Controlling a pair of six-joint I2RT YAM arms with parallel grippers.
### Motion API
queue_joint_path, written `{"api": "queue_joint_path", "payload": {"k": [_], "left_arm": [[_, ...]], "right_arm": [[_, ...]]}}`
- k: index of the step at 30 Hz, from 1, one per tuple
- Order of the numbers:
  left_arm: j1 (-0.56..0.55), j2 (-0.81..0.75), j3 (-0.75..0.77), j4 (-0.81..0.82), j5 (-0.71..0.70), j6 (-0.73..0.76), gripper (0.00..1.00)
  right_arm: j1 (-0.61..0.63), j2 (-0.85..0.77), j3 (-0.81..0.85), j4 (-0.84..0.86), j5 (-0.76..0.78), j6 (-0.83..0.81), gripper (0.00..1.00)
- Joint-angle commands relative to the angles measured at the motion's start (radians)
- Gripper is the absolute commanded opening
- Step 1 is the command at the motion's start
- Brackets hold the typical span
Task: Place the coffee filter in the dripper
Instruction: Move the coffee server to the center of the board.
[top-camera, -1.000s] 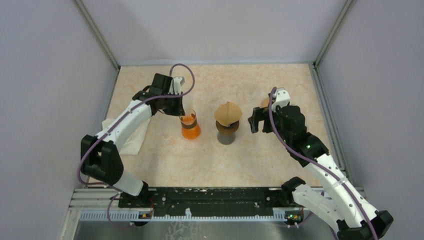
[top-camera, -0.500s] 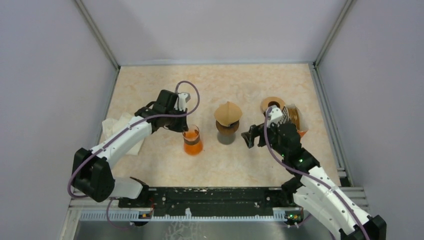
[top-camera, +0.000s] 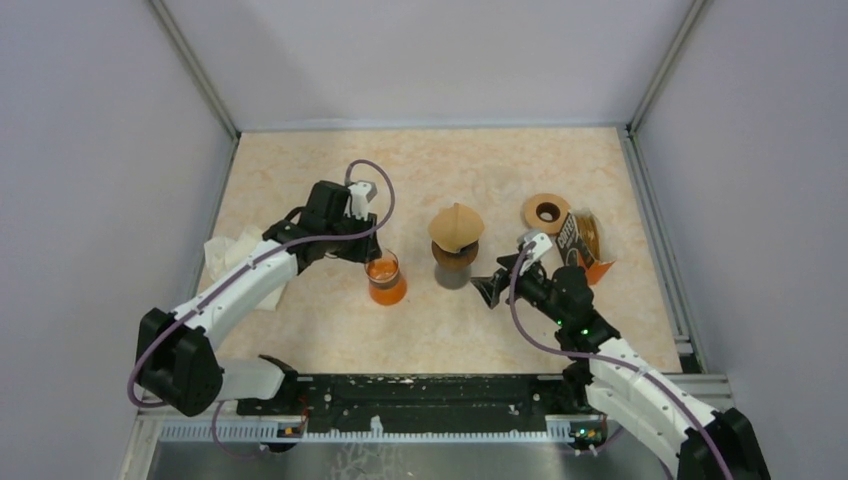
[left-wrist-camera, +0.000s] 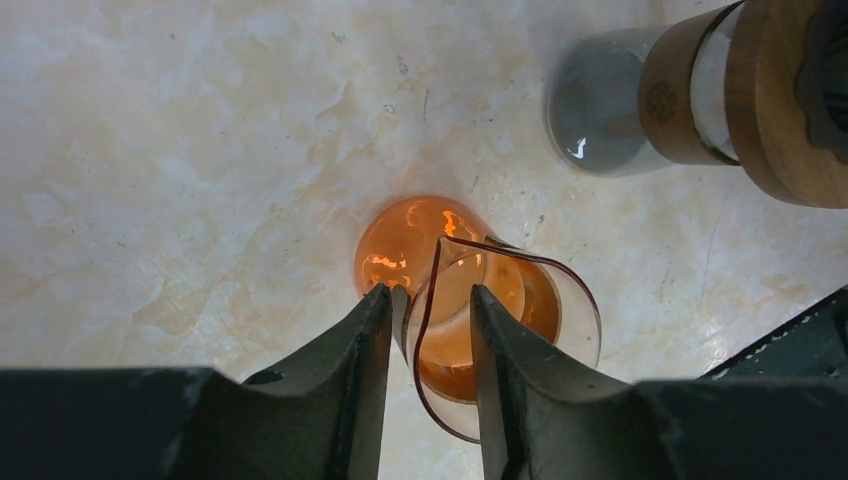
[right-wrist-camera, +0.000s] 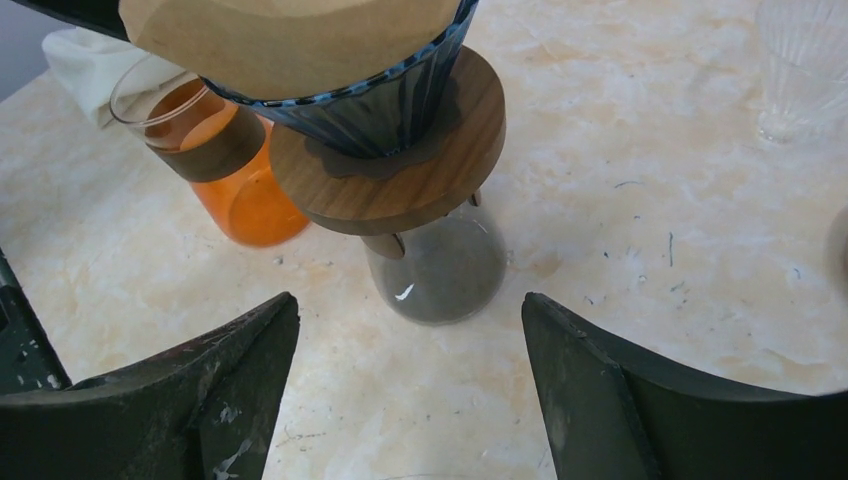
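**Right arm drops back, left grip goes slack on the jug**

Right arm's pulled back toward the near edge and sunk low. Its right fingers (top-camera: 487, 288) now sit just to the right of the grey flask (top-camera: 455, 274), spread wide, nothing between them. Over on the other side the orange jug (top-camera: 384, 284) has come a touch nearer the arms, and the left fingers (top-camera: 371, 252) have eased off. From the wrist view they stand a narrow way apart, one outside the jug's rim and one inside, with the thin glass wall running between them. That gap is wider than the glass, so no pinch, though I can't tell whether either finger is touching it.

And the filter (top-camera: 456, 228) — brown paper, sitting in the dripper (right-wrist-camera: 385, 105), its top rising above the dark blue ribbed rim. The dripper rests on a wooden collar (right-wrist-camera: 420, 195), the collar sits on the flask, and the flask stands upright mid-counter (top-camera: 430, 165). The jug stands just left of it, apart.

Far left, a crumpled white cloth (top-camera: 240, 262) lies partly under the left arm. On the right a wooden ring (top-camera: 546, 211) lies flat with a brown bag (top-camera: 585, 238) just beside it — and the right wrist view catches a clear ribbed glass (right-wrist-camera: 805, 60) in its corner.
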Motion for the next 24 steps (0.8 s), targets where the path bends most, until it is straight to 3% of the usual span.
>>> {"api": "queue_joint_path", "payload": {"k": [1, 10, 16, 24], "left_arm": [[-0.002, -0.059, -0.001, 0.042, -0.01, -0.007, 0.44], [0.074, -0.191, -0.024, 0.12, -0.1, 0.024, 0.65], [0.128, -0.292, -0.112, 0.255, -0.214, 0.048, 0.9], [0.171, -0.337, -0.175, 0.317, -0.248, 0.036, 0.94]], "right_arm": [[-0.004, 0.073, -0.042, 0.282, -0.056, -0.02, 0.82], [0.04, 0.304, -0.117, 0.631, -0.029, -0.031, 0.8], [0.083, 0.499, -0.122, 0.866, 0.033, -0.048, 0.76], [0.096, 0.753, -0.141, 1.189, 0.08, -0.008, 0.68]]}}
